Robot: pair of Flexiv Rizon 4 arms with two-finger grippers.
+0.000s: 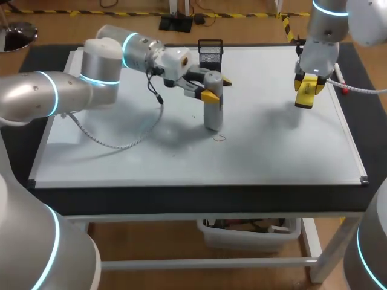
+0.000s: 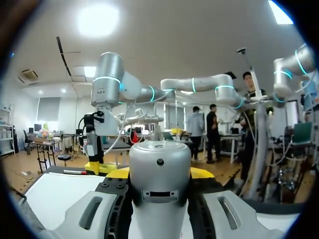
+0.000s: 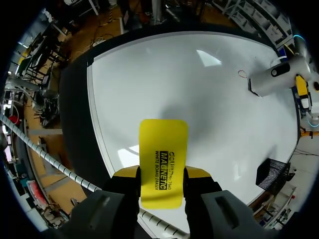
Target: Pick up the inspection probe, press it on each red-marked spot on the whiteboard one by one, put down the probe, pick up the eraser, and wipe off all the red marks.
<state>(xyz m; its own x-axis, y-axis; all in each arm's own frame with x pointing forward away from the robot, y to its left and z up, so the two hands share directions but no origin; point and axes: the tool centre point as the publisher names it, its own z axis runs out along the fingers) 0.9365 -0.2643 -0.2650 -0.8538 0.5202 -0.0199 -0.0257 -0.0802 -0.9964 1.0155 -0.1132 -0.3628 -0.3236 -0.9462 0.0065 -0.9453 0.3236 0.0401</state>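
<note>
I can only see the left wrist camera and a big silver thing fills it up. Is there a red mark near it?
Observer: Yes. The head view shows one small red ring on the whiteboard, just in front of the probe's lower end.
Operator: Is the other arm holding something yellow?
Observer: The right gripper is shut on the flat yellow eraser, above the whiteboard's right side.
Operator: What's behind the probe?
Observer: A black mesh basket near the far edge.

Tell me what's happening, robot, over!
Left gripper shut on probe, upright beside red mark. Right gripper shut on eraser, above whiteboard. Black basket far back, clear of both.
</note>
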